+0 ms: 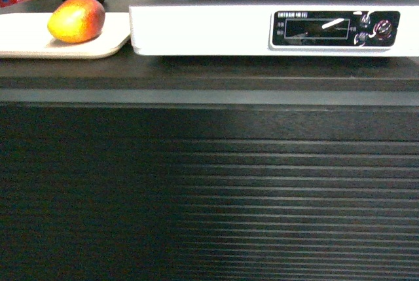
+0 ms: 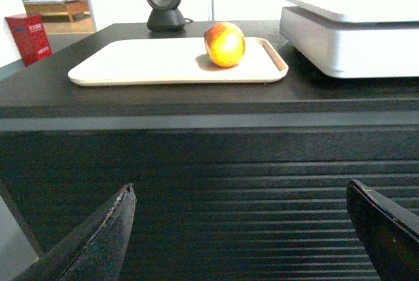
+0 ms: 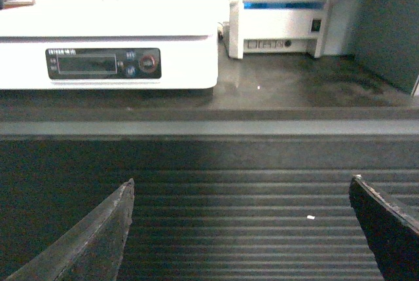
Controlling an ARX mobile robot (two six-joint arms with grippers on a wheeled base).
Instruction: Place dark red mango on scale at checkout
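the yellow-orange oval mango with a red blush (image 1: 76, 19) lies on a flat beige tray with rounded corners (image 1: 19, 38), toward the tray's right end, on the long dark ribbed-front worktop (image 1: 209, 91). just beside the tray on the right stands the wide white box-shaped scale (image 1: 203, 29), its flat top plate bare in the left wrist view and its small black display panel (image 1: 335, 29) facing forward. tray and scale sit very close; whether they touch i cannot tell. behind the tray a black round-headed device on a stand (image 2: 164, 2) rests on the worktop, and a red box (image 2: 29, 37) shows far left beyond it. in the right wrist view a white machine with a blue stripe (image 3: 281, 22) stands to the right of the scale, apart from it.

the left tool (image 2: 252, 235) hangs below worktop height in front of the ribbed panel, its dark fingers (image 2: 108, 238) spread wide with nothing between them. the right tool (image 3: 252, 235) is likewise low before the ribs, fingers (image 3: 105, 238) wide apart, holding nothing, well away from the mango.
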